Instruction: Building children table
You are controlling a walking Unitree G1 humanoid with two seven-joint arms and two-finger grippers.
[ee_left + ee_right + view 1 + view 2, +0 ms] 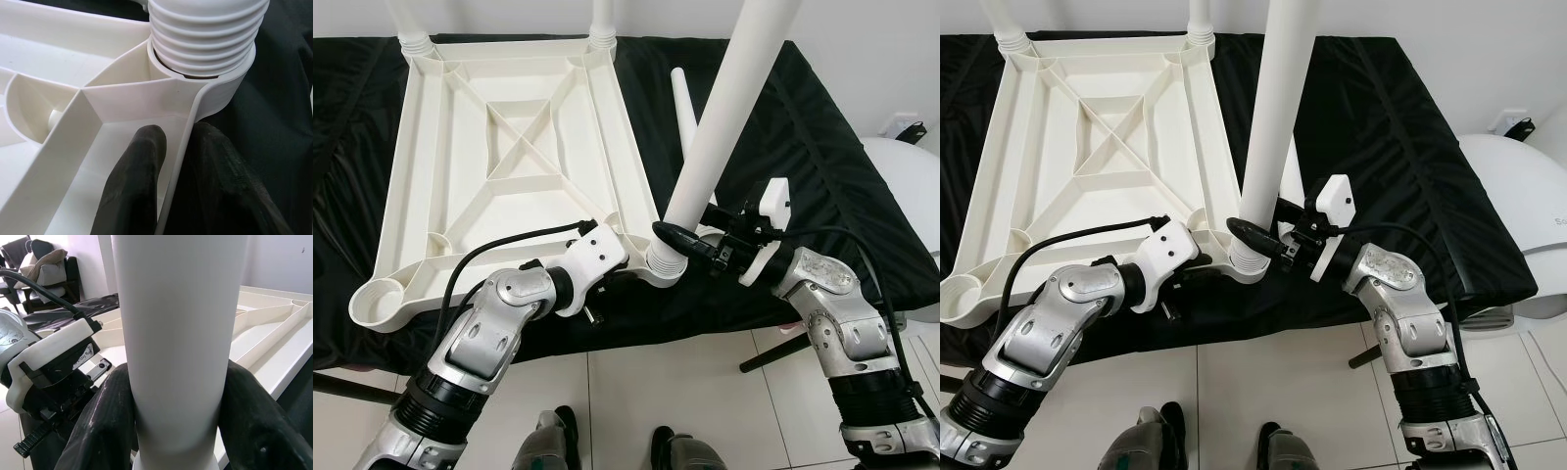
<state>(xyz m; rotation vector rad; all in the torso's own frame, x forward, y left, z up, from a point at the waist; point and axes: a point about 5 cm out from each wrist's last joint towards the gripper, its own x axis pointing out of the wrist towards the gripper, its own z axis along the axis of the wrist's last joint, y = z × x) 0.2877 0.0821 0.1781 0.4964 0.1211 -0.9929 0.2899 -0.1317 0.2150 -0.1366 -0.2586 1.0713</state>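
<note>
Tabletop (509,147): white, upside down on black-draped bench (822,176). Leg (724,117): upright in near corner socket (663,266) (threaded end seated), right claw (680,238) clamped around it. Left claw (171,186): pinching the tabletop's rim beside the socket.

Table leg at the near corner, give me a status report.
Right gripper shut on leg, threaded end in corner socket. Left gripper pinches tabletop rim. Spare leg lies apart.

White table top (499,147) and white leg (724,117) on a black cloth (822,176), silver arms with black fingers (132,186), pale floor tiles (636,392).
</note>
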